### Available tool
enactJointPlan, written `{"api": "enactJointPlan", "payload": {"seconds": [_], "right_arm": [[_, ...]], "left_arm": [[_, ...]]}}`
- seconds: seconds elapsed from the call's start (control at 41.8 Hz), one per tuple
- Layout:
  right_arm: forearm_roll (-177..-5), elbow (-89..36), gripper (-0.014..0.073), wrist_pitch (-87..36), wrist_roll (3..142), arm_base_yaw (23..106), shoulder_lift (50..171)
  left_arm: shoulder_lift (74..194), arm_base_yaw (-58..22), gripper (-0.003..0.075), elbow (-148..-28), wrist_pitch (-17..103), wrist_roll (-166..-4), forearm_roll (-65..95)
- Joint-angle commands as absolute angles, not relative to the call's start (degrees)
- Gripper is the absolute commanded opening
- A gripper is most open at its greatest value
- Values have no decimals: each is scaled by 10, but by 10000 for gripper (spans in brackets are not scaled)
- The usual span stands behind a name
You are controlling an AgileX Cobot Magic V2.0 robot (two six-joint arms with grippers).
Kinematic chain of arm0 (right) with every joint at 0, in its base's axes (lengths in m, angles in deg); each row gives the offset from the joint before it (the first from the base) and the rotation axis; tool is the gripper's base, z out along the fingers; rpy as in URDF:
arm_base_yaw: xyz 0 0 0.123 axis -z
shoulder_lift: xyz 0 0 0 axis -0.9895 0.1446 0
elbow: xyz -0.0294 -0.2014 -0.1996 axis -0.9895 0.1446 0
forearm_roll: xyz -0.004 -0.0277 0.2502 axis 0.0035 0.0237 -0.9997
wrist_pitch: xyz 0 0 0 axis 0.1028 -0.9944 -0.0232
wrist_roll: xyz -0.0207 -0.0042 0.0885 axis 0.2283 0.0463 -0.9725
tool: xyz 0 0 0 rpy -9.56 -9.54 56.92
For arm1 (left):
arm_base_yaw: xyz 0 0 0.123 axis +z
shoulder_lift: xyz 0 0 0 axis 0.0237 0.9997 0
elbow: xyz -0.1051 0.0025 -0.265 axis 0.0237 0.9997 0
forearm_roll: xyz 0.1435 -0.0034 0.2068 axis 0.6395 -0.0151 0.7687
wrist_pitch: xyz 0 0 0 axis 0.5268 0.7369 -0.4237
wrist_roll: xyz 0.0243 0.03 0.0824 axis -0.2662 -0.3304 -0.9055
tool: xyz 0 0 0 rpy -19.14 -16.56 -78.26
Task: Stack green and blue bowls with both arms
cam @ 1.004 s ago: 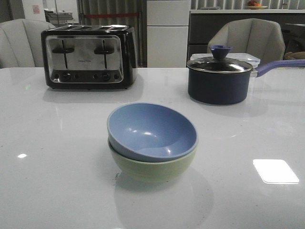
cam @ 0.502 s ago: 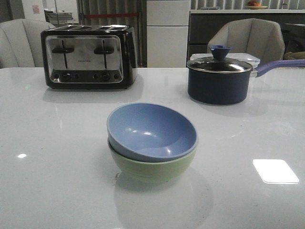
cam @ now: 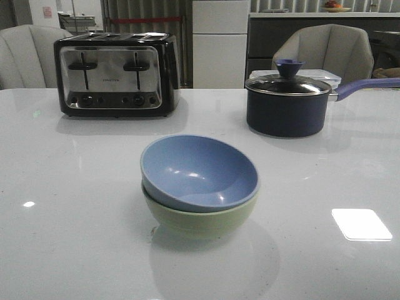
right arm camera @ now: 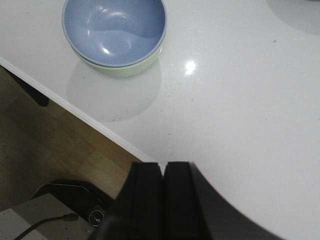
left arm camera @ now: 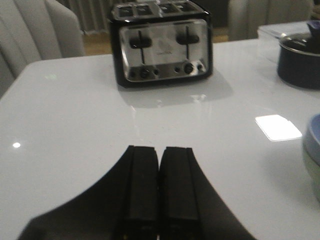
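Observation:
The dusty blue bowl [cam: 199,170] sits nested inside the pale green bowl [cam: 200,220] near the middle of the white table, slightly tilted. The stack also shows in the right wrist view, blue bowl [right arm camera: 114,30] on green bowl [right arm camera: 131,67], and at the edge of the left wrist view [left arm camera: 313,150]. Neither arm shows in the front view. My left gripper [left arm camera: 159,150] is shut and empty above bare table, well apart from the bowls. My right gripper [right arm camera: 162,165] is shut and empty over the table's front edge, away from the bowls.
A black-and-chrome toaster [cam: 115,75] stands at the back left. A dark navy lidded saucepan [cam: 287,103] with a purple handle stands at the back right. Chairs stand behind the table. The table's front edge [right arm camera: 75,107] and wooden floor show in the right wrist view.

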State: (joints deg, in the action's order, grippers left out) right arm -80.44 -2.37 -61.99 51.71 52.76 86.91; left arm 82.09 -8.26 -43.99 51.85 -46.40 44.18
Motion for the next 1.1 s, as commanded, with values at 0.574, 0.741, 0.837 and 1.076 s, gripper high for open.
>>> {"api": "enactJointPlan", "payload": {"seconds": [0.574,0.741,0.837,1.076], "right_arm": [[-799,-39,57,-590,517,530,869],[-799,-39,57,-589,517,530,869],[-799,-39,57,-589,517,530,869],[-799,-39,57,-589,517,530,869]], "left_arm": [[747,-21,94,-305,256,-461,405],[749,-22,93,-305,256,-461,405],[749,-22,93,-305,256,-461,405],[749,-22,93,-305,256,-461,405]]}}
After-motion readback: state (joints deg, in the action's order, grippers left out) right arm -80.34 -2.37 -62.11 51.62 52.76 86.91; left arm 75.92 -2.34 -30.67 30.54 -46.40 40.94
